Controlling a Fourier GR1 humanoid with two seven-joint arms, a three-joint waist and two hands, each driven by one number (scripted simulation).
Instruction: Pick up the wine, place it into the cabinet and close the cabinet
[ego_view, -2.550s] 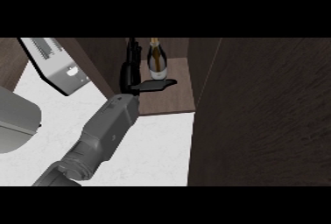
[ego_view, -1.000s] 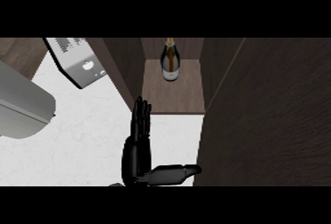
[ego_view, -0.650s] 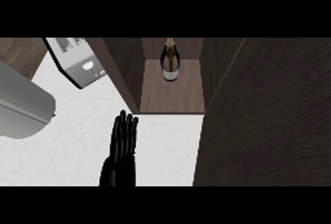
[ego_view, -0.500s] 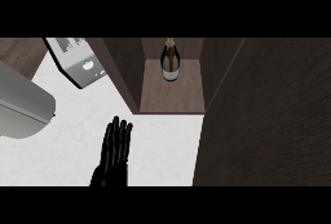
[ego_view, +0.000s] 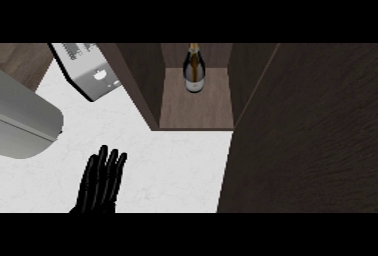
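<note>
The wine bottle (ego_view: 193, 70) stands upright on the cabinet's shelf (ego_view: 196, 114), toward the back, dark glass with a gold neck and a pale label. The cabinet stands open, its dark wood door (ego_view: 303, 130) filling the right of the head view. My left hand (ego_view: 102, 182) is open over the white counter at the lower left. Its fingers are straight and point up the view, well away from the bottle and holding nothing. My right hand does not show.
A silver box-shaped appliance (ego_view: 88, 70) with buttons sits on the counter left of the cabinet's side wall (ego_view: 140, 85). A large grey rounded object (ego_view: 22, 125) lies at the far left. White counter (ego_view: 177, 165) stretches between my hand and the door.
My left hand let go of the bottle inside the cabinet and has drawn back down and to the left over the counter. The bottle stays standing on the shelf.
</note>
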